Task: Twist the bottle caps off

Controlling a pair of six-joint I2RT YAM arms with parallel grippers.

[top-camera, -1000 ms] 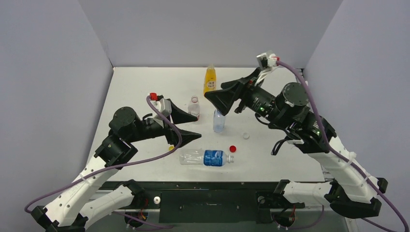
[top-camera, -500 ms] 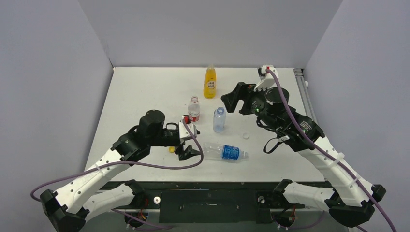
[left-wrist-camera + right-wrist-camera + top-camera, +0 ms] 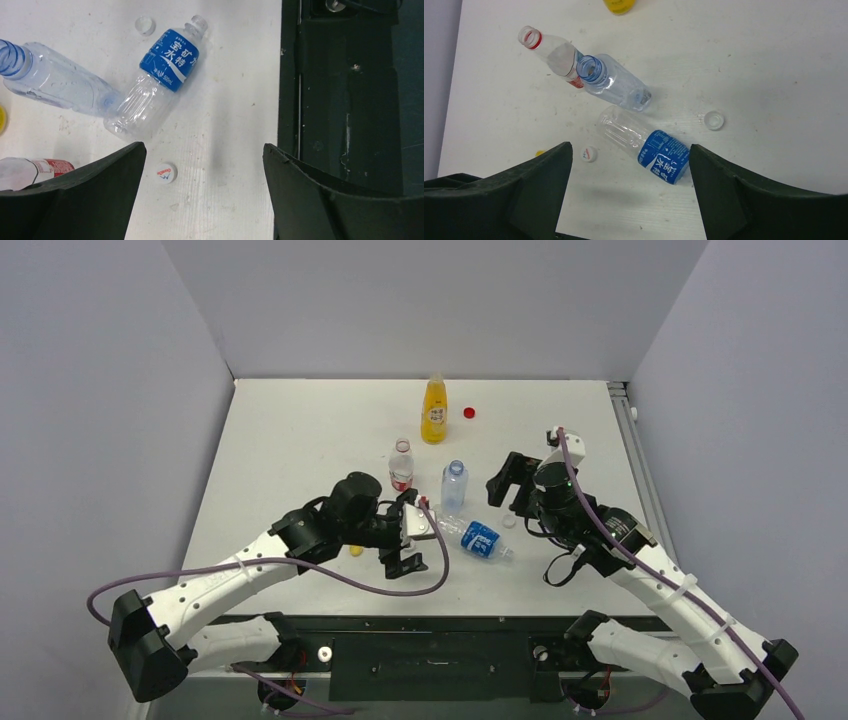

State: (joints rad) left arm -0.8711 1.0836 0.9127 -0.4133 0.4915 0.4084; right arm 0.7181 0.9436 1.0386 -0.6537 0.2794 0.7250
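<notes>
All the bottles show open mouths. The blue-label bottle (image 3: 479, 538) lies on its side, also in the left wrist view (image 3: 169, 56) and the right wrist view (image 3: 663, 157). The bluish bottle (image 3: 454, 485), the red-white label bottle (image 3: 401, 466) and the juice bottle (image 3: 433, 410) stand upright. The red cap (image 3: 469, 412) lies at the back, the yellow cap (image 3: 354, 550) by the left arm. A logo white cap (image 3: 165, 173) lies beside my left gripper (image 3: 204, 146); another white cap (image 3: 714, 120) lies right. Left gripper (image 3: 408, 535) and right gripper (image 3: 505, 488) are open and empty.
The table's near edge and the black frame (image 3: 350, 115) are on the near side of the left gripper's fingers. The right gripper (image 3: 631, 146) hovers above the lying bottle. Grey walls close in the table (image 3: 300, 430) on three sides.
Both arms have come down toward the lying bottle. The blue-label bottle has slid right and turned. The red cap, earlier beside that bottle, now lies at the back near the juice bottle.
</notes>
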